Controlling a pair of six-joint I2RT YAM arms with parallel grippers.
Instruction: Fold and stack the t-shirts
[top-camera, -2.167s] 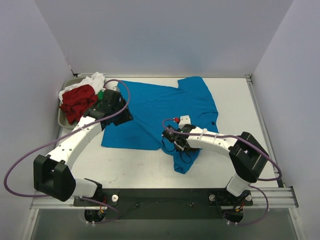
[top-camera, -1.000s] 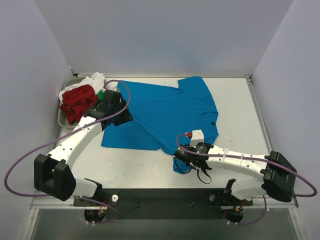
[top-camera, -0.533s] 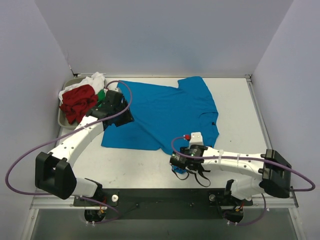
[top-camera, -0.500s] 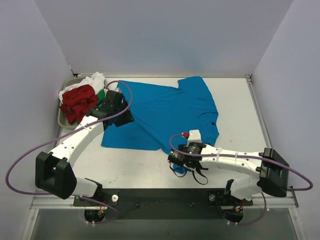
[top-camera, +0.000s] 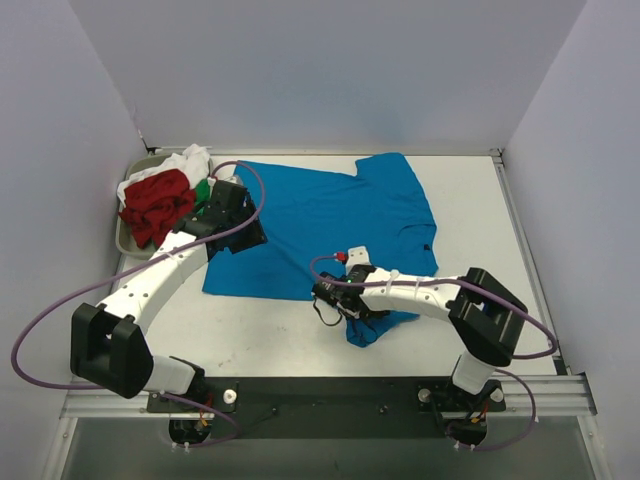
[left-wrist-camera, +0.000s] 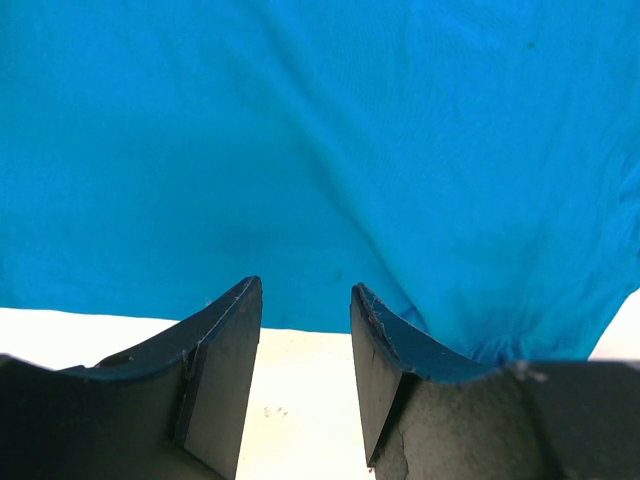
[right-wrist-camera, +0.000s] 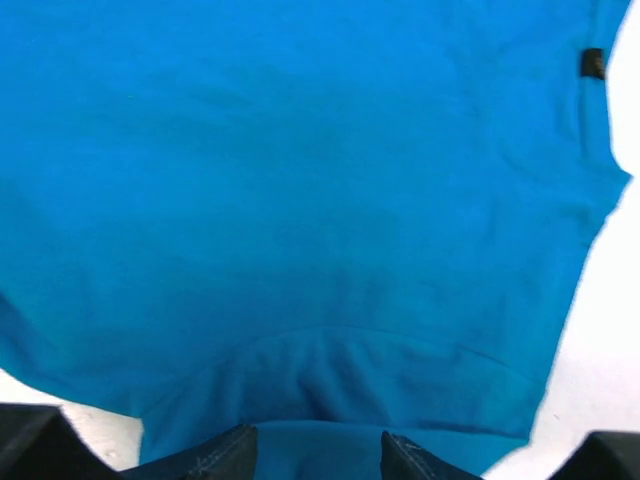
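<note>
The bright blue t-shirt (top-camera: 330, 215) lies spread flat across the table, its black tag (right-wrist-camera: 593, 63) near the right side. One sleeve (top-camera: 378, 326) points toward the near edge. My right gripper (top-camera: 338, 298) is low at that sleeve by the shirt's near hem. In the right wrist view blue cloth (right-wrist-camera: 300, 180) fills the gap of the right gripper (right-wrist-camera: 318, 445) and puckers toward it. My left gripper (top-camera: 238, 228) hovers over the shirt's left edge. It is open (left-wrist-camera: 305, 290), with bare table between its fingers and blue cloth (left-wrist-camera: 320, 130) just ahead.
A grey tray (top-camera: 122, 238) at the back left holds a crumpled red shirt (top-camera: 155, 200), a white one (top-camera: 185, 160) and a bit of green (top-camera: 203, 188). White walls close in the table on three sides. Purple cables loop off both arms.
My right gripper went from the sleeve's near tip up and left to the near hem, and its elbow swung inward. The left arm stayed put.
</note>
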